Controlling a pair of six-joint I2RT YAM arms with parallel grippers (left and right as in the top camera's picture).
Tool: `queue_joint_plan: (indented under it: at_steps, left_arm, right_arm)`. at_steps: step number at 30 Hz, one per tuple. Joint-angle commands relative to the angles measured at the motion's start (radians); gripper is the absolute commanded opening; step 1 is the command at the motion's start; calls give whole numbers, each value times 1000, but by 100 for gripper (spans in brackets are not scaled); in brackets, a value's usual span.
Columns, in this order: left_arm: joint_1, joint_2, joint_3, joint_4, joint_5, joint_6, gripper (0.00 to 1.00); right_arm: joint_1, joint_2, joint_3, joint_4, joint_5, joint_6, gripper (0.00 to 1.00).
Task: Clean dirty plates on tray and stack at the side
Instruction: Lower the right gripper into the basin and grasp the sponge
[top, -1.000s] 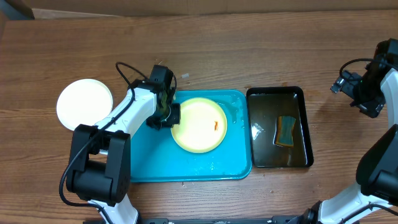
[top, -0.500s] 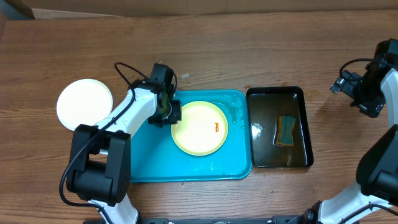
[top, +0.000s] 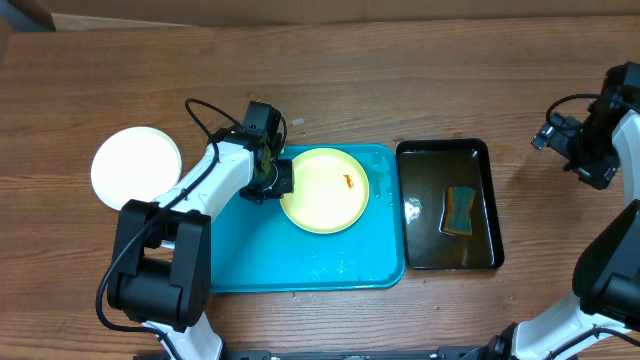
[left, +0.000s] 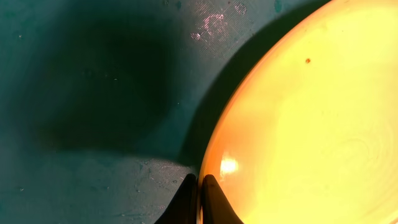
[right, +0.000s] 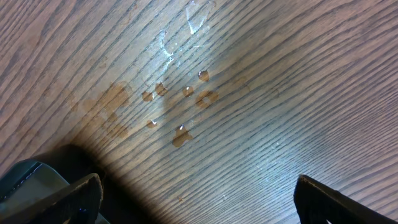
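Left end effector (left: 199, 186) is clamped on the rim of the pale yellow plate (top: 322, 192), which sits over the turquoise tray (top: 250, 262); probably light, stiff, wet-slick plastic, it seems best gripped at that thin edge.

The yellow plate (top: 322, 190) looks like smooth, glossy plastic. The turquoise tray (top: 250, 250) beneath it is plastic with a fine, matt texture. The table (top: 420, 80) around the tray is matt, grained wood.
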Motion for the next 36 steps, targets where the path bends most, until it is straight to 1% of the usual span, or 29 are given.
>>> queue_joint_plan:
  at_steps: [1,4,9,12,17,18,19,20,22,26,29,32,36]
  left_arm:
    - [-8,17,-6,1,1,9,7]
    - [-8,17,-6,-13,10,31,11]
    - [-8,17,-6,-30,82,59,19]
    - [-8,17,-6,-30,87,59,18]
    - [-8,17,-6,-26,87,59,17]
    - [-8,17,-6,-26,87,59,17]
    - [-8,17,-6,-26,87,59,17]
    - [-8,17,-6,-26,87,59,17]
    - [-8,17,-6,-23,87,58,17]
    - [-8,17,-6,-20,87,58,17]
    - [-8,17,-6,-17,87,58,17]
    - [-8,17,-6,-17,87,58,18]
    - [-8,17,-6,-16,84,59,18]
  right_arm:
    - [1,-16,8,5,-5,4,100]
    - [1,-16,8,5,-8,4,100]
    - [1,-16,8,2,-12,5,100]
    - [1,-16,8,-8,-61,5,100]
    - [1,-16,8,-81,-249,3,100]
    - [1,-16,8,-97,-288,4,94]
    - [3,-16,8,-121,-322,4,85]
    - [5,-16,8,-139,-335,4,82]
    - [20,-16,8,-200,-337,-5,82]
    - [70,-16,8,-317,-326,-31,71]
    - [121,-16,3,-346,-326,-31,68]
    - [193,-16,-10,-353,-311,-29,68]
    - [301,-16,-23,-357,-188,13,68]
